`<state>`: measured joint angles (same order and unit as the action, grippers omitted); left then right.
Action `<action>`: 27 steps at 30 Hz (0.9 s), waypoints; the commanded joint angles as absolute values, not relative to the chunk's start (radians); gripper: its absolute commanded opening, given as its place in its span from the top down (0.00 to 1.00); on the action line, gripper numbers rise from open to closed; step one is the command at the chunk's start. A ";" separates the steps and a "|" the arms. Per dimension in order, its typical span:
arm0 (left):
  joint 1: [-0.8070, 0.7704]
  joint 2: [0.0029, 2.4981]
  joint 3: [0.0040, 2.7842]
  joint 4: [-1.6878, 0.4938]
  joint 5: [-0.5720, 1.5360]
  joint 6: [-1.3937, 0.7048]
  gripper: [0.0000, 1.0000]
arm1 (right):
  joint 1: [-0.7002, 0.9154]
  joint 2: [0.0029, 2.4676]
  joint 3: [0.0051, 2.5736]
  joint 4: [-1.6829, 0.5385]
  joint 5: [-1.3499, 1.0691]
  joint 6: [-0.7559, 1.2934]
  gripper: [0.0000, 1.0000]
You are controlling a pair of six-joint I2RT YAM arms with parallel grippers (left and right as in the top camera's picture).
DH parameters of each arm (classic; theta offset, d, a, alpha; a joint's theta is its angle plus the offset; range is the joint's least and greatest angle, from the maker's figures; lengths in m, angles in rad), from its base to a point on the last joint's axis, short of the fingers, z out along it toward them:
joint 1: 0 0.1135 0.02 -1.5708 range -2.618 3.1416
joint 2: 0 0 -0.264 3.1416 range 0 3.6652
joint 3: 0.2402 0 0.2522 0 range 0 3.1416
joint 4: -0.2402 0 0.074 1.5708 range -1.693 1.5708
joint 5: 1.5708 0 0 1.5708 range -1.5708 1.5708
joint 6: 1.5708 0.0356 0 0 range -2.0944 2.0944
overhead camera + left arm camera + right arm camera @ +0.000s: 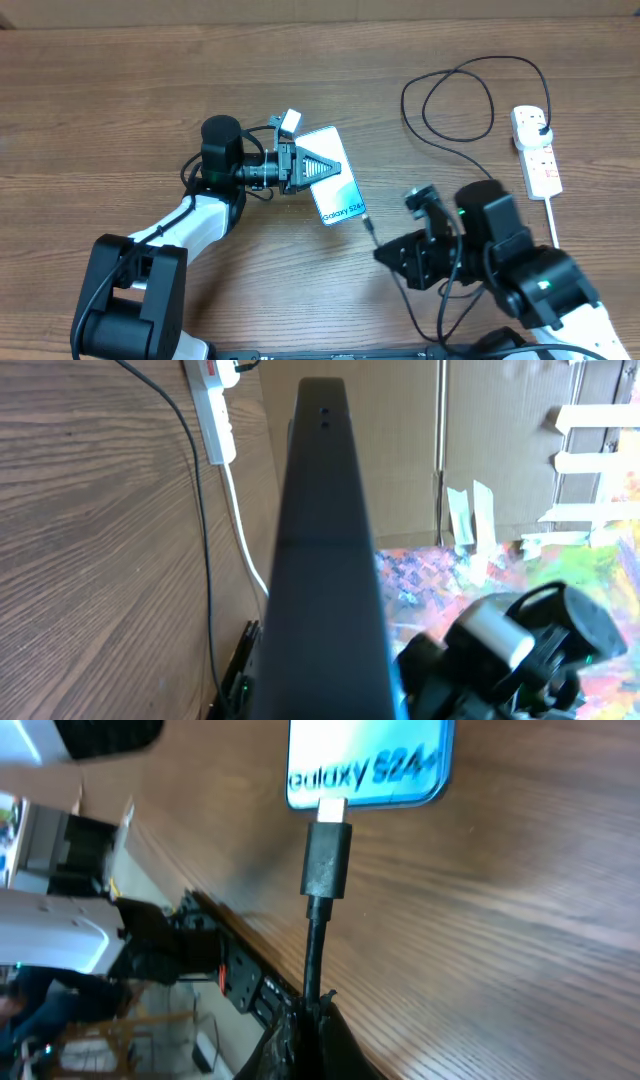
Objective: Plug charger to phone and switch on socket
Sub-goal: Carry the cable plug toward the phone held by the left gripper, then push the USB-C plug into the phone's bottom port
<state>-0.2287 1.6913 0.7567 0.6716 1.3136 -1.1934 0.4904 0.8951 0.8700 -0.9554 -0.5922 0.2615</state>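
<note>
The phone (pixel 332 177) with its light blue screen and "Galaxy" text is in the air above mid-table, held at its upper left end by my left gripper (pixel 306 170), which is shut on it. In the left wrist view its dark edge (pixel 325 540) fills the middle. My right gripper (pixel 385 250) is shut on the charger cable (pixel 314 955) just behind the connector tip (pixel 331 812), which sits at the phone's bottom edge (pixel 365 765). The black cable (pixel 450 95) loops back to a plug in the white socket strip (pixel 537 150) at the right.
The strip's thick white cord (pixel 552 222) runs toward the table's front right. In the left wrist view the strip (pixel 212 410) and cable (pixel 195 490) lie on the wood, with cardboard beyond the table edge.
</note>
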 commanded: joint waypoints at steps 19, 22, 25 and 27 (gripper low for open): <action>-0.231 1.691 0.782 0.690 1.275 -1.246 0.96 | 0.841 0.965 0.865 -0.838 -0.147 0.401 0.96; -0.231 1.691 0.782 0.690 1.292 -1.246 0.96 | 0.858 0.989 0.865 -0.839 -0.070 0.435 0.96; -0.229 1.691 0.782 0.690 1.308 -1.246 0.96 | 0.858 0.991 0.865 -0.839 -0.064 0.455 0.96; -0.229 1.691 0.782 0.690 1.312 -1.245 0.96 | 0.858 0.989 0.865 -0.841 -0.060 0.470 0.96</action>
<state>-0.2287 1.6913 0.7567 0.6788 1.2716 -1.2324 0.8524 0.9951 0.8642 -0.8455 -0.1055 0.4339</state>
